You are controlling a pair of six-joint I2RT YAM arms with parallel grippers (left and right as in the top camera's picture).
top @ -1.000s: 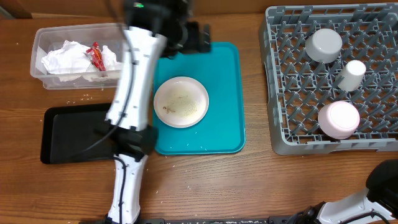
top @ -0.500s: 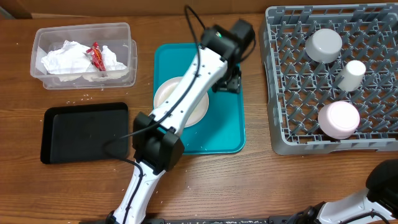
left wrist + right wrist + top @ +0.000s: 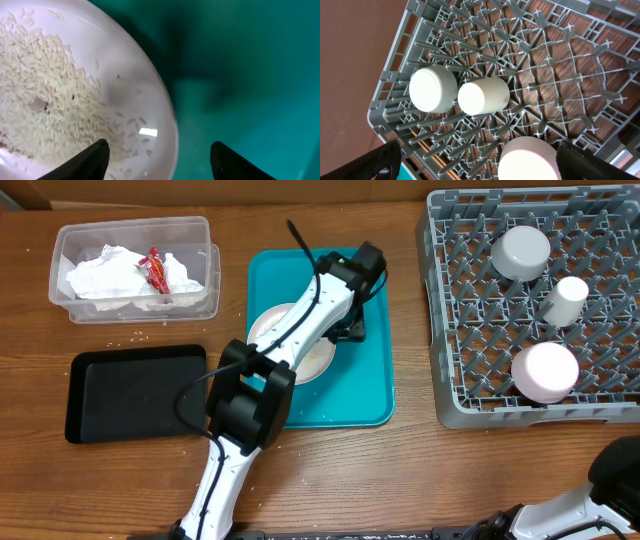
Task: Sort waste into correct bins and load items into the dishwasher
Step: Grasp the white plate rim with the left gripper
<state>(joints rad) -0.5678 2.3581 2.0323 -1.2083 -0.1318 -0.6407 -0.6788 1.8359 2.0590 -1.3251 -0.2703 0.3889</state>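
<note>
A second ago the left arm stood over the far-left corner of the teal tray (image 3: 370, 380). Now it reaches across the tray, and the left gripper (image 3: 160, 159) is low at the right rim of the round white dish (image 3: 75, 60). Its fingers are spread: one is over the rice grains (image 3: 45, 100) in the dish and one is over the tray. The rim lies between them, and whether they touch it I cannot tell. The dish keeps its place on the left side of the teal tray.

All rests on a brown wooden table (image 3: 400, 470). Left of the teal tray, on the near side, lies the black tray (image 3: 130, 395). Behind it is the clear tub (image 3: 130, 224) with crumpled napkins (image 3: 100, 275) and a red wrapper (image 3: 155, 270). To the right stands the grey dish rack (image 3: 445, 380) with a grey bowl (image 3: 520, 252), a small white cup (image 3: 570, 298) and a pale round vessel (image 3: 545, 372).

Only the left wrist view shows the rice, because the arm covers much of the dish from overhead. Only the right wrist view shows the right gripper (image 3: 480, 167), its fingers wide apart and empty above the rack.
</note>
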